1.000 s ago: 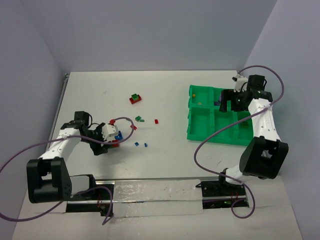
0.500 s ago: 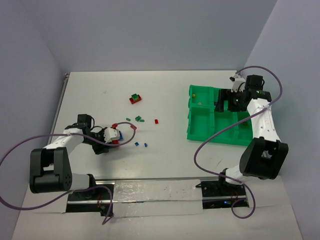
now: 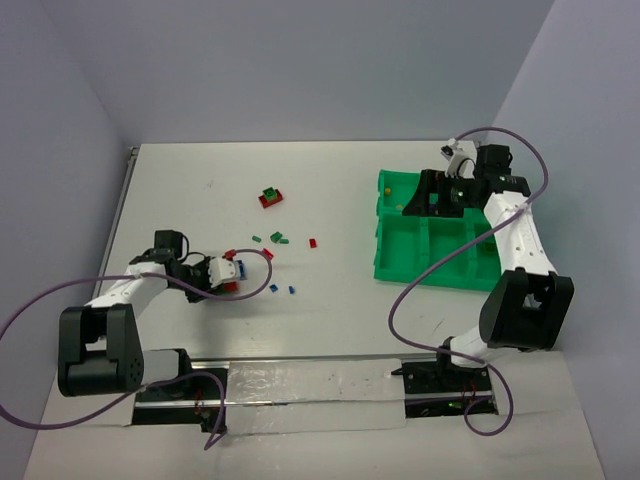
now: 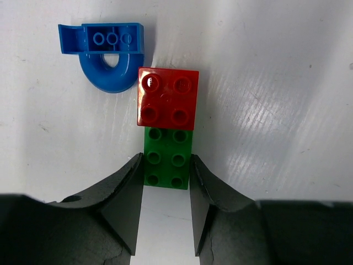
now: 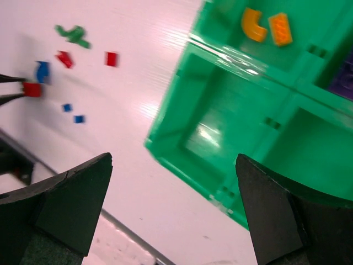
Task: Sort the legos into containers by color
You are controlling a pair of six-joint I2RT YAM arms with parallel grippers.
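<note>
While the right arm reaches high over the green tray with jaws wide apart, the left arm lies low on the surface, jaws gripping a green brick that butts a red brick, well left of the tray.

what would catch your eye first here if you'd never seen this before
The bright green tray on the right of the white table stands out most, with the right arm's fingers spread wide above it and two orange pieces in one corner compartment. In the left wrist view, the left fingers pinch a green brick, with a red brick against its far end and a curved blue piece beside that.
</note>
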